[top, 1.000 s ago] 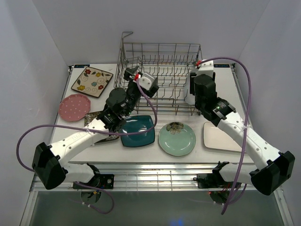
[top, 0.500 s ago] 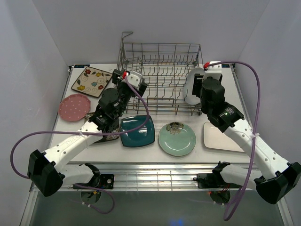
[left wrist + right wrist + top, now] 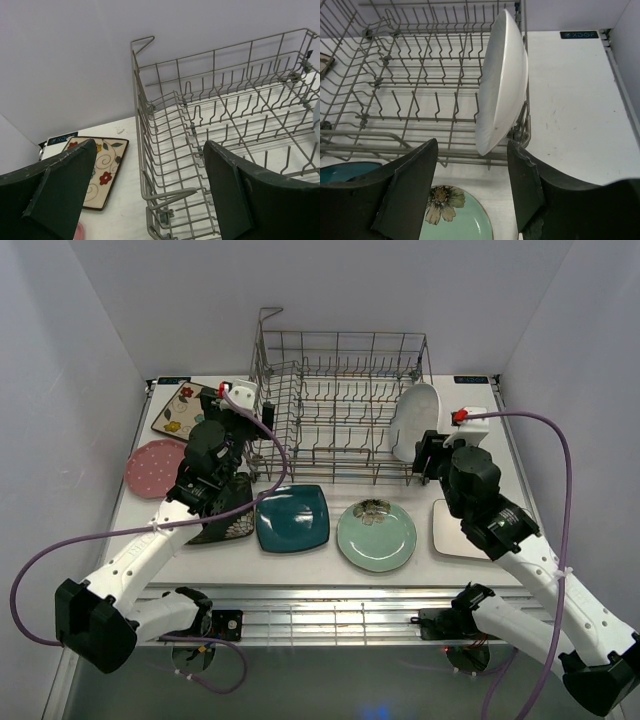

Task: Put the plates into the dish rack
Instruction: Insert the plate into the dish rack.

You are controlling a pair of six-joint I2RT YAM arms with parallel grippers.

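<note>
The right gripper [image 3: 471, 145] is hanging open just outside the dish rack's [image 3: 340, 390] near right corner, its two dark fingers [image 3: 410, 190] spreading wide with nothing between them. Straight ahead of it, the white oval plate [image 3: 502, 80] is standing on its edge inside the rack, at the right end, leaning close against the right-hand wall. As far as the views show, its long axis is running along that wall, from the rack's near side toward its far side, and the plate is showing itself at a slant to the wrist camera. Which face is turning toward the wall I cannot tell. The fingers are not touching it.

The left gripper [image 3: 150, 145] is hovering open just outside the rack's left wall, toward the near left corner, gripping nothing. Its wrist camera is looking across the upright tines along the rack's length.

The other plates are lying flat on the table [image 3: 490, 450] outside the rack. The cream floral square plate [image 3: 97, 170] is lying just left of the rack's far left corner, partly hidden by the left arm in the top view. The pink dotted round plate [image 3: 157, 467] is lying farther left of the rack. Along the rack's near side, from left to right, are lying the dark patterned square plate [image 3: 225, 525], partly under the left arm, the teal square plate [image 3: 292, 518], the mint-green round plate [image 3: 376, 535] and the white rectangular plate [image 3: 452, 530], which the right arm is partly covering.
</note>
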